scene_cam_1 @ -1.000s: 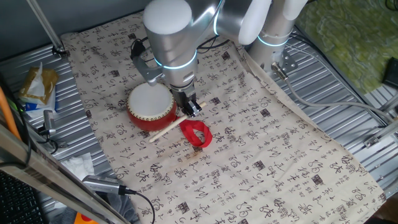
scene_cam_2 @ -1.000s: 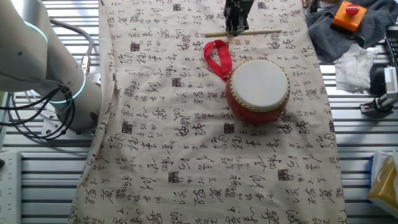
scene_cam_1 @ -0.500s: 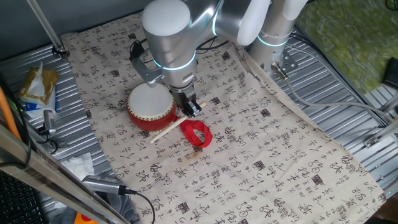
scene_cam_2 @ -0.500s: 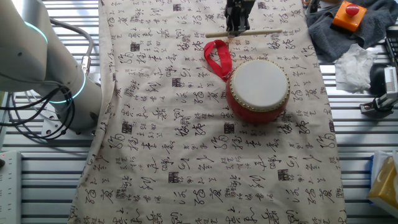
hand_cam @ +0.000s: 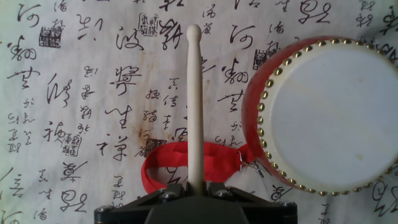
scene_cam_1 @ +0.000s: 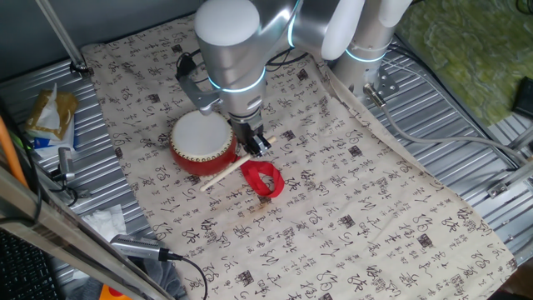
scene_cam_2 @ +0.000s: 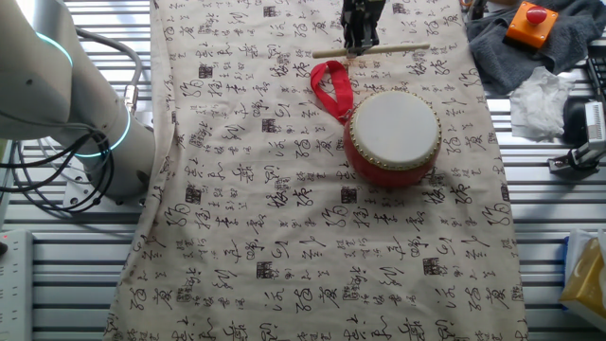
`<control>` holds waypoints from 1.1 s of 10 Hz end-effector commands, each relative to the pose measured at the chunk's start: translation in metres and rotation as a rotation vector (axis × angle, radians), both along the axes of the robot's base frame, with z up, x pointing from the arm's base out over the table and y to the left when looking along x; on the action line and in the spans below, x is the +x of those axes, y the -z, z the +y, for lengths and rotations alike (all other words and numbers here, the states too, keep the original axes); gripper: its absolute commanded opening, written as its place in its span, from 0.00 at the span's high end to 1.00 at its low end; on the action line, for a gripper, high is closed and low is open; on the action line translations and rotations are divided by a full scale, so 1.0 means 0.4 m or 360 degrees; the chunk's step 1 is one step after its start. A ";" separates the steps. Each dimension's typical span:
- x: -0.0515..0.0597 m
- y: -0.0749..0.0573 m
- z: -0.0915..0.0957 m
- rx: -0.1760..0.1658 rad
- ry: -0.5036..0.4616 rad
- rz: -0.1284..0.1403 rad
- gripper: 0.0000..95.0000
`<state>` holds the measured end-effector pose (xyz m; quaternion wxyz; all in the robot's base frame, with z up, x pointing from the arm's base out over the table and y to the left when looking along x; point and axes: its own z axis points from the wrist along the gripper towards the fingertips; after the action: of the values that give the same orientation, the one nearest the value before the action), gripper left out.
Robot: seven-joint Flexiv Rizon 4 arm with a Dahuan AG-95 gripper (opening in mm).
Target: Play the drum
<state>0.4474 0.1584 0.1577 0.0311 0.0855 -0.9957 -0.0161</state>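
The drum (scene_cam_1: pixel 201 142) is a squat red barrel with a white skin and studded rim; it stands on the printed cloth and also shows in the other fixed view (scene_cam_2: pixel 392 135) and at the right of the hand view (hand_cam: pixel 328 112). Its red ribbon loop (scene_cam_1: pixel 263 178) lies beside it on the cloth, also seen in the other fixed view (scene_cam_2: pixel 330 87). My gripper (scene_cam_1: pixel 258 147) is shut on a thin pale wooden stick (hand_cam: pixel 194 106), low over the cloth right beside the drum. The stick is held above the cloth, next to the drum and crossing the ribbon (hand_cam: pixel 186 163).
The white cloth with black characters (scene_cam_1: pixel 333 192) covers the table. A tissue pack (scene_cam_1: pixel 50 117) lies at the left edge, and a cable and plug (scene_cam_1: pixel 137 247) at the front left. A grey rag with an orange button box (scene_cam_2: pixel 535 24) sits at the other side.
The arm has shifted very slightly; the stick, drum and ribbon stay where they were.
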 end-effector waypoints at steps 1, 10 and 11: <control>0.002 0.000 0.001 0.0018 -0.0033 0.0003 1.00; 0.002 0.000 0.001 0.0022 -0.0094 -0.0033 1.00; 0.002 0.000 0.001 0.0021 -0.0097 -0.0036 1.00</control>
<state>0.4486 0.1592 0.1580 0.0209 0.1158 -0.9928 -0.0209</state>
